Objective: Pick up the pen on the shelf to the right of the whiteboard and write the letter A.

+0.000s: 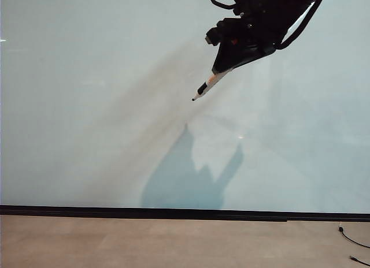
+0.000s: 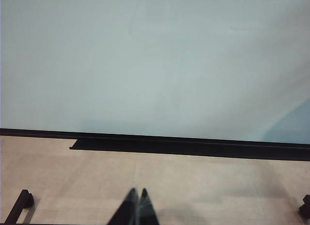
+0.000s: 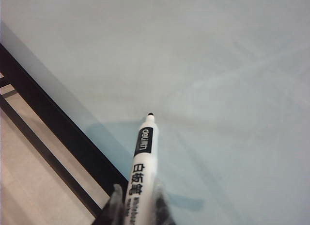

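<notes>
Filling nearly the whole exterior view: very large glossy pale grey-white whiteboard, black strip along its lower edge, no letter A drawn yet. At about one o'clock: black right gripper, clamped on slim white pen, black tip aimed toward seven o'clock, apparently just off the surface. Low over tan floor: left gripper, closed, empty. Likely light, stiff, smooth-barrelled; best held mid-barrel, firmly, against slipping under writing pressure.
</notes>
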Controlling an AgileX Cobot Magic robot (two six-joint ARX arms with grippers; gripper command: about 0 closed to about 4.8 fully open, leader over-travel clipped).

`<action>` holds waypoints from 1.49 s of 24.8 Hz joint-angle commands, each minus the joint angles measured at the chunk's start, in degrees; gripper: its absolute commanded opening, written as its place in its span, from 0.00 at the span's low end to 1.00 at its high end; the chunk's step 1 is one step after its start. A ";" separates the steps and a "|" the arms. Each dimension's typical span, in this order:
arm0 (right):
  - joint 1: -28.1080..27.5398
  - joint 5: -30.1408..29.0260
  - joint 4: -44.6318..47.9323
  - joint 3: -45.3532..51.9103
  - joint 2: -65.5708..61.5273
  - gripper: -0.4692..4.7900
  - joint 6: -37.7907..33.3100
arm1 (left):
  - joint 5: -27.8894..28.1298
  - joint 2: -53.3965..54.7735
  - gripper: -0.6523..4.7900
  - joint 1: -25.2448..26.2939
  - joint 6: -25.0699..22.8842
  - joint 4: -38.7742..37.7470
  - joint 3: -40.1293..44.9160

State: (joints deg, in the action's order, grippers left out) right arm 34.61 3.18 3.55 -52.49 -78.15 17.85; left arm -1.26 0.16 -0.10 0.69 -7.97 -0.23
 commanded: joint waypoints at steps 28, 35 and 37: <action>-3.34 -2.86 5.22 -2.01 -3.32 0.08 0.17 | -0.04 0.02 0.11 -0.02 -0.22 0.28 -0.15; -3.34 -2.38 5.29 -2.01 -3.30 0.08 0.15 | -0.04 0.02 0.11 -0.02 -0.24 0.28 -0.15; -3.34 -1.81 5.29 -2.01 -3.28 0.08 0.15 | -0.04 0.02 0.11 -0.02 -0.22 0.28 -0.15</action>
State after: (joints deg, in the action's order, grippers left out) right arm 31.22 0.36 7.11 -54.19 -81.65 17.93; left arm -1.26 0.16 -0.10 0.71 -7.97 -0.23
